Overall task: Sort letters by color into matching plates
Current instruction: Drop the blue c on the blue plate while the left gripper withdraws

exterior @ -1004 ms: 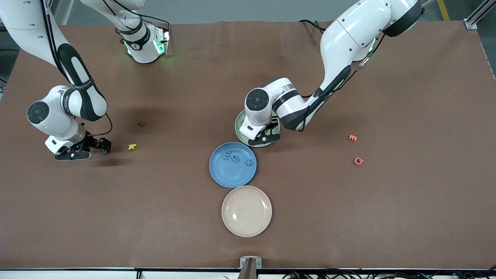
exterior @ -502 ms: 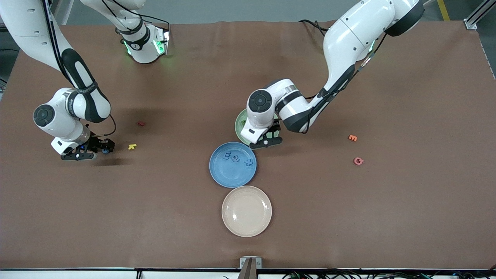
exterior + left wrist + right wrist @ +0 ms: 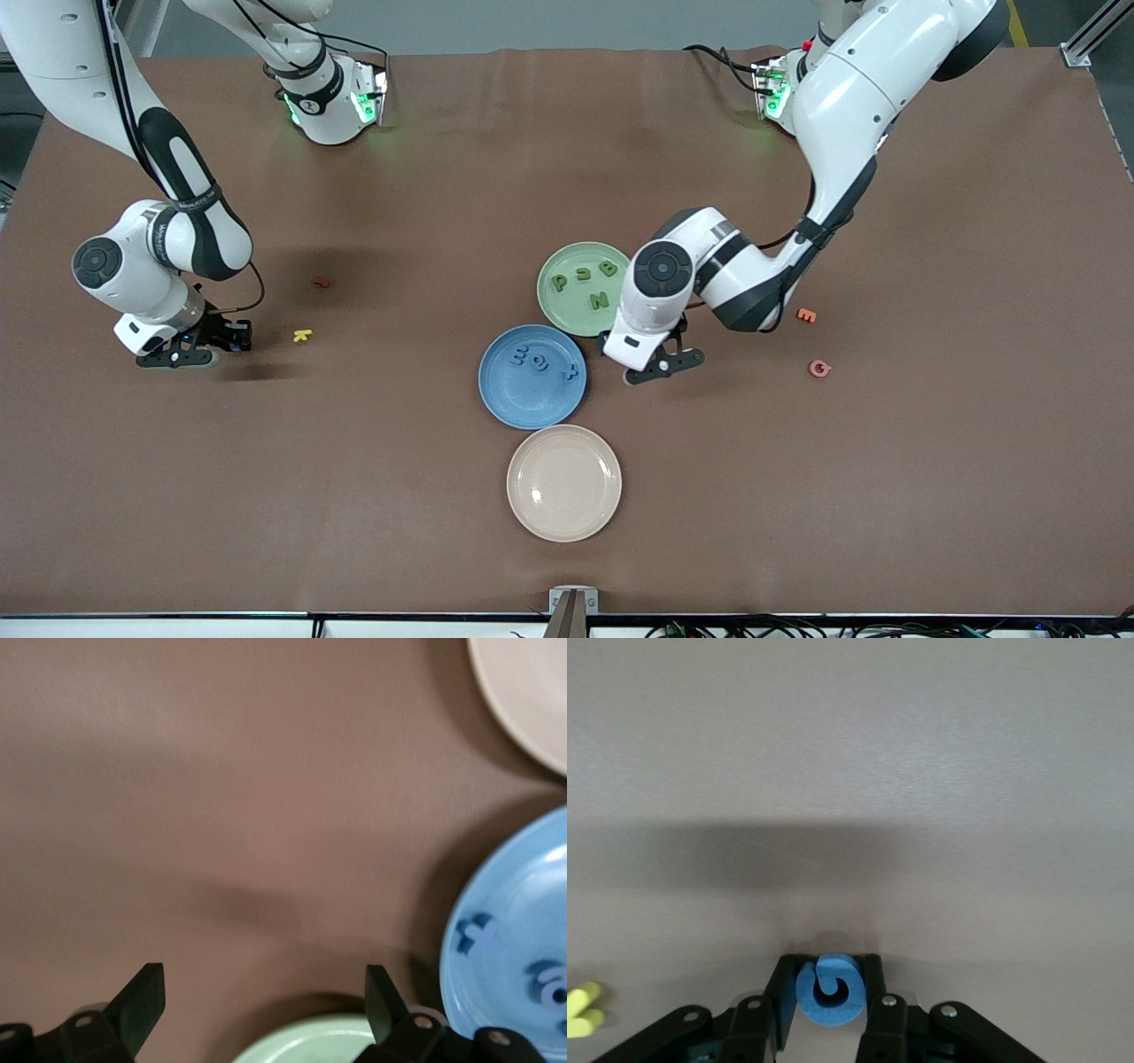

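Observation:
The pale green plate holds green letters P, u, B and N. The blue plate, touching it on the side nearer the camera, holds three blue letters. My left gripper is open and empty, low over bare table beside both plates. In the left wrist view its jaws stand wide, with the green plate's rim between them and the blue plate to one side. Low over the table at the right arm's end, my right gripper is shut on a blue letter G.
A cream plate lies nearer the camera than the blue plate. A yellow letter and a red letter lie beside my right gripper. An orange letter and a pink letter lie toward the left arm's end.
My left gripper opened over the green plate, then moved off it toward the left arm's end, uncovering the green letters. My right gripper closed on the blue G.

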Robot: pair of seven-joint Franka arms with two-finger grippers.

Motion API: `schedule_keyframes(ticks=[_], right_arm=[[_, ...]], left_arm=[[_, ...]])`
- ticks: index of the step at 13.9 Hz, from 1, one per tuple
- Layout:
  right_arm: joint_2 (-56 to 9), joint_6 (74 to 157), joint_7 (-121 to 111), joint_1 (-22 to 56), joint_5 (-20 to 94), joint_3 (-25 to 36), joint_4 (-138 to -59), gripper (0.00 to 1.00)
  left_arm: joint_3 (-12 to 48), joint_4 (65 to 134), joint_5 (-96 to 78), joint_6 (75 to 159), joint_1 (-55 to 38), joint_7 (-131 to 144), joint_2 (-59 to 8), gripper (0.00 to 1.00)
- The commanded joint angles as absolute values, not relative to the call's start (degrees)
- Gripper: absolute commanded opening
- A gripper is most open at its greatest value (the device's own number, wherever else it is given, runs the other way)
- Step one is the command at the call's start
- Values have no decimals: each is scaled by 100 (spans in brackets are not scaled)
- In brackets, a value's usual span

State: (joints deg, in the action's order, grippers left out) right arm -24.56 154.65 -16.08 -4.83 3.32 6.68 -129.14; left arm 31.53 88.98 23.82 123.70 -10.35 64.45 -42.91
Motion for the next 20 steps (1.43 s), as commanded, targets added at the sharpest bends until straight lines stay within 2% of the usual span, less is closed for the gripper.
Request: schedule_keyframes(ticks=[1, 3, 5, 7, 10, 14, 18, 20], right_arm=[[-2260, 14734, -952, -178, 404, 501, -12675, 0], [-2075, 14144, -171, 226, 404, 501, -12464, 0], [-1952, 13931, 786, 771, 404, 501, -12393, 0], [-1942, 13904, 2084, 1481, 404, 449, -12227, 0], [-2047, 13397, 3923, 2519, 404, 448, -11368, 0], [-2854, 12771, 5525, 3303, 413, 448, -9908, 0], [-3637, 12771, 6589, 3787, 413, 457, -9028, 0], [-3823, 12788, 6889, 3928, 404, 457, -8877, 0]], left_arm=[[3330, 8938, 2426, 12357, -643, 6101, -4157, 99], [3358, 9008, 2251, 12401, -510, 5724, -3992, 99], [3296, 9201, 1446, 12401, -230, 4874, -3641, 99], [2859, 9394, 602, 12410, -176, 3943, -3228, 99], [2129, 9799, -314, 12401, -237, 2781, -2603, 99], [1355, 10265, -624, 12358, -211, 1593, -2014, 98], [574, 10213, -642, 11946, -167, 417, -1680, 98], [204, 10039, -624, 11673, -211, 194, -1504, 99]])
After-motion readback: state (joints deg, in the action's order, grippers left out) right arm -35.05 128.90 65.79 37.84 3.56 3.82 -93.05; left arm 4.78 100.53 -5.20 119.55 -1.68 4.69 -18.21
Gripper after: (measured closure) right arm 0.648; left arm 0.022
